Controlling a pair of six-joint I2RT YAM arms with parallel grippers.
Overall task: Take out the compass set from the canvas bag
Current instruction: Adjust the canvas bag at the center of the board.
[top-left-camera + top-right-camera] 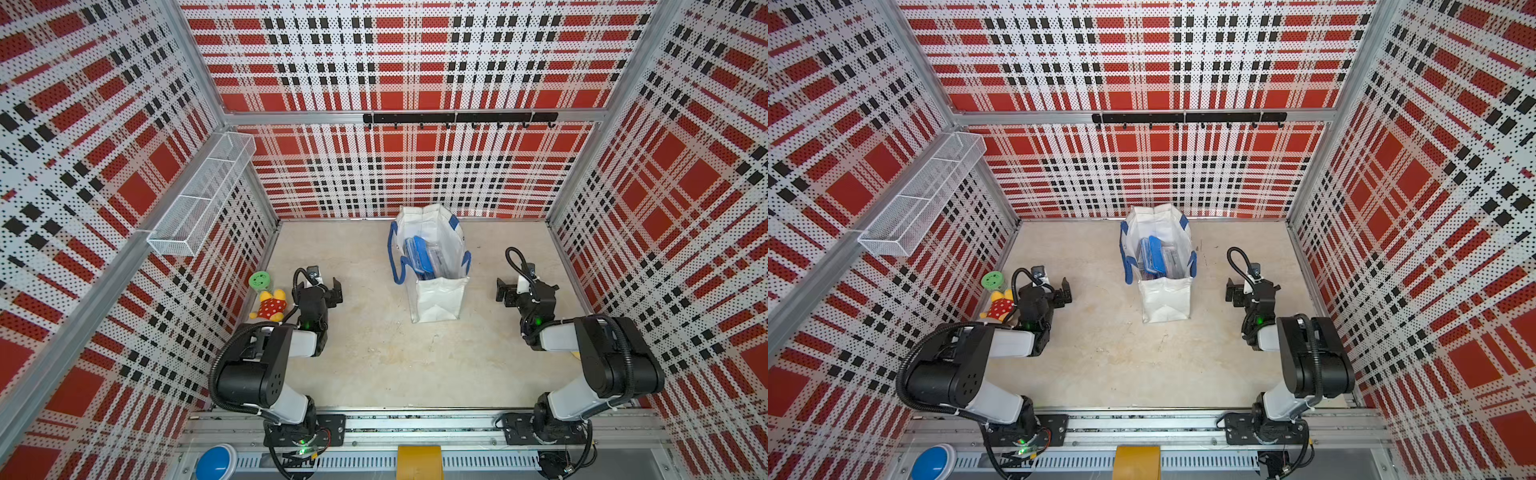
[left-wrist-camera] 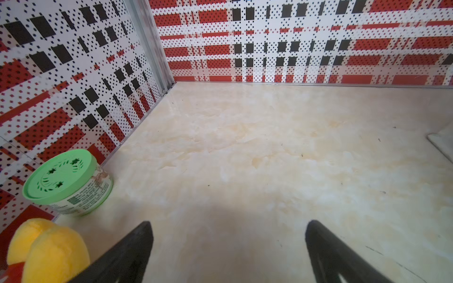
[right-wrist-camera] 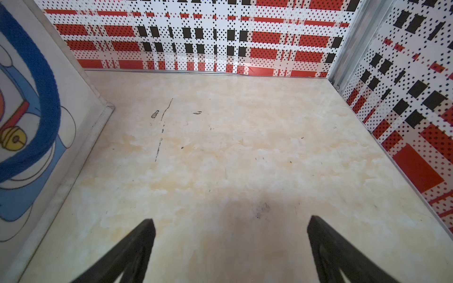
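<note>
Between the 2 arms, closer to the back wall, on the pale table (image 1: 374, 365): canvas bag (image 1: 436, 297). Stands upright, mouth open at the top, blue handles hanging over the sides. Holds flat cases on edge, side by side: blue case (image 1: 424, 254) toward the left arm's side, clear case (image 1: 442, 259) toward the right arm's side. Long sides of cases and of bag mouth: front to back. Probably 1 of these cases: compass set, but cannot tell which from up here. Not out yet, so no step of the job done. Wide open and holding nothing: left gripper (image 1: 336, 291), low over the table, well apart from the bag. Wide open and holding nothing too: right gripper (image 1: 503, 293), near the bag's other side. Looks like the nearer of the 2: bag wall big and close in the right wrist view, only a small corner of it in the left wrist view. Best guess for the next move: up first, to clear the tall rim, then down into the mouth from above, jaws set across a case's thin side. Might help to steady the bag with the left gripper; soft walls, easy to tip or fold. By the left wall, just beside the left arm: green tub (image 1: 260, 280) and plush toy (image 1: 270, 306), no part of this job.
</note>
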